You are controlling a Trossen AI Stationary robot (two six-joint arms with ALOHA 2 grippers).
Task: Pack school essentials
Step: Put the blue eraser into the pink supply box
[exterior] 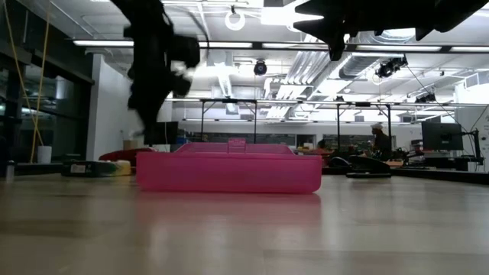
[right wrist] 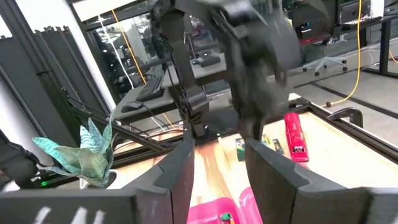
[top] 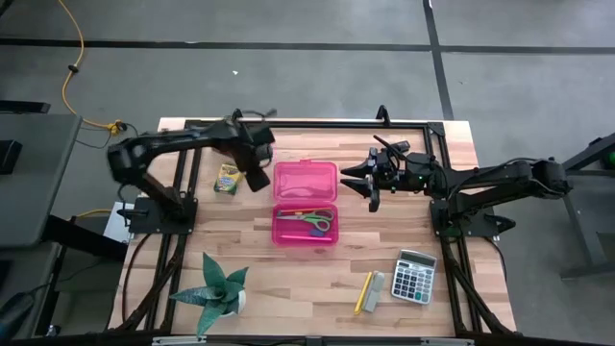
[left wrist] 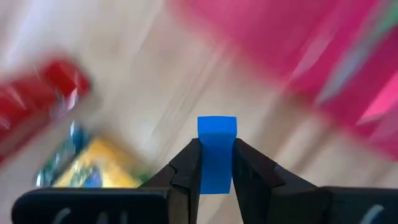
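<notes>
My left gripper [top: 257, 177] hangs above the table between the yellow-green crayon box [top: 227, 179] and the open pink case [top: 306, 204], shut on a tiny blue piece [left wrist: 217, 134]. The crayon box lies flat on the wood, blurred in the left wrist view [left wrist: 102, 168]. My right gripper [top: 371, 188] hovers open beside the case's right side, holding nothing [right wrist: 217, 168]. A yellow pencil [top: 363, 291] and a small grey block [top: 375, 290] lie near the table's near edge. Scissors [top: 309, 220] lie in the case's near half. My left gripper pinches the blue piece [left wrist: 217, 168] between its two fingers [left wrist: 186, 168]. The piece's upper end sticks out past the fingertips. The piece is lifted clear of the table.
A calculator [top: 415, 275] lies near the grey block. A green spiky plant [top: 216, 293] stands at the near left. A red object [left wrist: 62, 81] lies by the crayon box. Bare wood shows between the case and the near edge.
</notes>
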